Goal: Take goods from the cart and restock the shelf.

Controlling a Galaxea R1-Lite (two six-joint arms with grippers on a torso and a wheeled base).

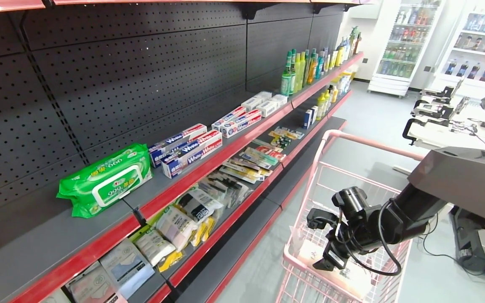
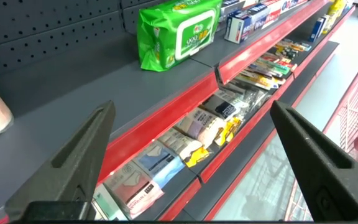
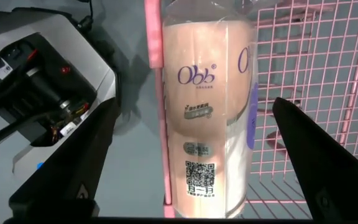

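1. The right gripper [image 3: 192,106] has its two dark fingers spread wide and grips nothing. It hangs inside the near end of the pink wire cart [image 1: 369,143], on the right of the scene.
2. Directly ahead of it, between the spread fingers but touched by neither, lies a pink pack [image 3: 204,124] of rolled paper goods, resting against the cart's near wall.
3. The pack's long axis runs crosswise to the line between the fingers, so closing them would likely pinch its narrow width (a favourable line-up, as far as these views show).
4. The left gripper [image 2: 191,106] is also wide open and empty. It hovers over the near lower tiers of the shelf [image 1: 36,240] on the left, well apart from the cart.
5. The right arm is therefore clearly the nearer one to the pack.
6. Beyond the grippers, a green wipes pack [image 1: 105,179] lies on the shelf, with bare grey board on its near side, probably room for the pack.
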